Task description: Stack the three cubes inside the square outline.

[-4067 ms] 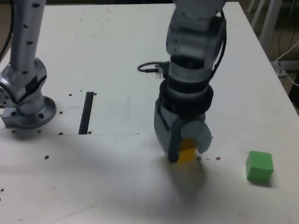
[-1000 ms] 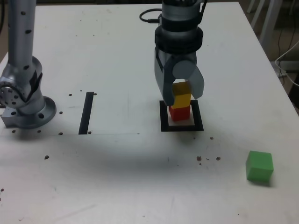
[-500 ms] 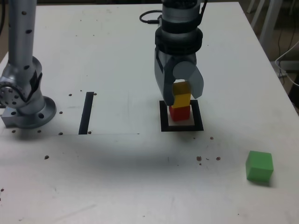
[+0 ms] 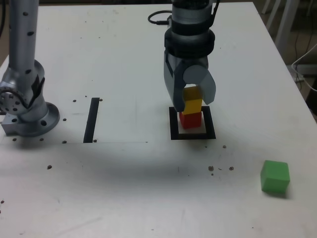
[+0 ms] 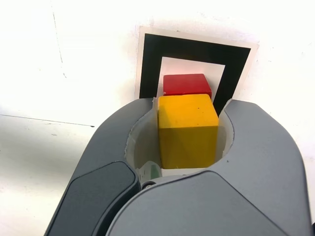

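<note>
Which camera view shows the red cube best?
The exterior view: the red cube's front shows inside the square outline, beneath the yellow cube. The wrist view shows only part of it, the rest hidden behind the yellow cube.

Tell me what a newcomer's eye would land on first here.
Probably the yellow cube, bright between the pincer's jaws, with the red cube just below it inside the black square outline. Next, the green cube, alone on the pale table toward the exterior view's lower right.
</note>
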{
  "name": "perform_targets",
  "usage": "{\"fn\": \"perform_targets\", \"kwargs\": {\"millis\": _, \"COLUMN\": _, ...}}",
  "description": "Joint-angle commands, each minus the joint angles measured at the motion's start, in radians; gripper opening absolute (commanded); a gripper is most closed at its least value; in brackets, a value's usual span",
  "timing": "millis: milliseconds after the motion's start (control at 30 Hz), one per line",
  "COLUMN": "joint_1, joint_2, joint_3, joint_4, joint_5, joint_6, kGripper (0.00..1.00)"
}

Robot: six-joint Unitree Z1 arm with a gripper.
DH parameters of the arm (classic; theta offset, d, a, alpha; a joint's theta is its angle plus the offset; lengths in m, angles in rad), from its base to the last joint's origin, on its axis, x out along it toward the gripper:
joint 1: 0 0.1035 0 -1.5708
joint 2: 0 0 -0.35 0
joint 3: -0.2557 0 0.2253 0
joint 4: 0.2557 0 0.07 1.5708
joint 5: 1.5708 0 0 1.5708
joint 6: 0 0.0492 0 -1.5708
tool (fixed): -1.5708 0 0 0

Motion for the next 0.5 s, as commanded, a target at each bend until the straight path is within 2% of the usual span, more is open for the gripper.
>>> {"fn": "perform_targets", "kwargs": {"millis": 0, "joint_1": 0.001, "joint_2": 0.002, "joint_3": 0.000, "joint_4": 0.001, "joint_5": -0.002, "joint_6": 0.003, "kGripper": 0.37}}
{"fn": "perform_targets", "kwargs": {"millis": 133, "joint_1": 0.001, "joint_2": -0.001, "joint_3": 0.000, "joint_4": 0.009, "joint_5": -0.010, "joint_6": 0.009, "kGripper": 0.51}}
{"fn": "perform_targets", "kwargs": {"millis": 300, "joint_1": 0.001, "joint_2": -0.003, "joint_3": 0.000, "joint_4": 0.015, "joint_5": -0.017, "joint_6": 0.015, "kGripper": 0.85}}
{"fn": "perform_targets", "kwargs": {"millis": 367, "joint_1": 0.001, "joint_2": -0.004, "joint_3": -0.001, "joint_4": 0.016, "joint_5": -0.019, "joint_6": 0.015, "kGripper": 0.95}}
{"fn": "perform_targets", "kwargs": {"millis": 467, "joint_1": 0.001, "joint_2": -0.004, "joint_3": -0.003, "joint_4": 0.017, "joint_5": -0.023, "joint_6": 0.017, "kGripper": 0.99}}
